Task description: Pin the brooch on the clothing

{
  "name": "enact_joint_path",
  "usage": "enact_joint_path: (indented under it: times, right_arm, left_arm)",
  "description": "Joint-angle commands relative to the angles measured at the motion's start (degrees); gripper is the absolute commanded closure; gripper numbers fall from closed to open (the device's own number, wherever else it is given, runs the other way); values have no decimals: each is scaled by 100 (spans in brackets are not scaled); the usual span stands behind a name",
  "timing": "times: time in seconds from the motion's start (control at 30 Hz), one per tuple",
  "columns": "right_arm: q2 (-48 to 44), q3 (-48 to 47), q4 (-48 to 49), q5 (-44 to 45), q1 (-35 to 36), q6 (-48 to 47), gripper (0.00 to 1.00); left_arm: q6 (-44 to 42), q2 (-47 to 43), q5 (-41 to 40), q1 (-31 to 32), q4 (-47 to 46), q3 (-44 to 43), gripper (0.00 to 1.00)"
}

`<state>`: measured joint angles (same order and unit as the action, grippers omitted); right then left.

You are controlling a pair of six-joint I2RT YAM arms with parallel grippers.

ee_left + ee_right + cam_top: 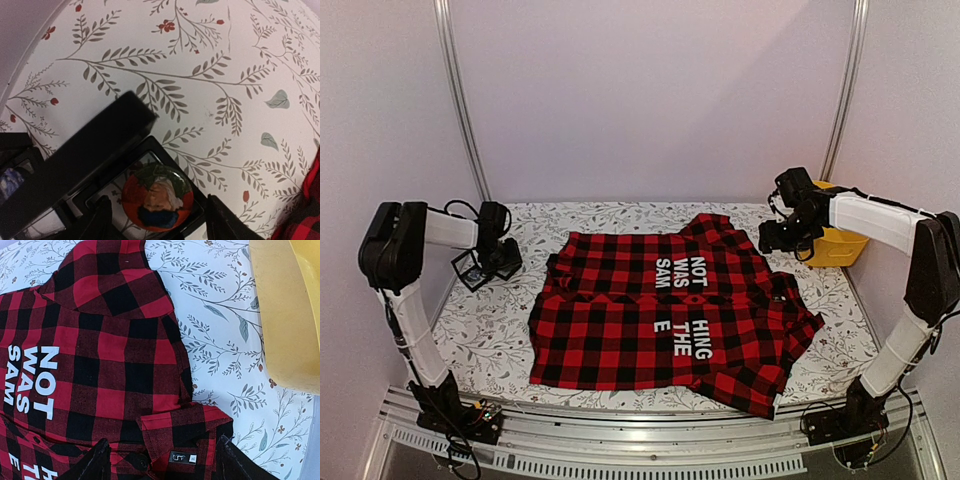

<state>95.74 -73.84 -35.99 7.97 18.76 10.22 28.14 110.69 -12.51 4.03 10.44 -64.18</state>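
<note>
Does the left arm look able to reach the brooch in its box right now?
Probably yes: the brooch lies uncovered in the open box, its lid tipped aside, and the left fingers straddle it, open.

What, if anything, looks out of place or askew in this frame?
The shirt lies crooked and rumpled, its two halves offset so the white lettering breaks apart. One corner seems to reach the table's near edge. The brooch sits in its open black box; nothing looks spilled.
</note>
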Motion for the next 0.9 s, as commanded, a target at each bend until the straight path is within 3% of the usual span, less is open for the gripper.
enact_joint_path:
  times: [0.0,0.17,0.57,0.87]
  right_arm:
    - [117,-56,-70,-30,40,-54,30]
    - [57,-16,-99,-3,40,-62,30]
    - [27,42,-101,16,41,-63,30]
    - [41,-17,-160,56,40,-74,30]
  left_arm:
    - [-43,193,-98,20,283,-339,35]
    - [44,408,-102,-48,518,-533,34]
    - [71,344,74,-126,441,-371,53]
    - [61,310,118,-122,405,-337,61]
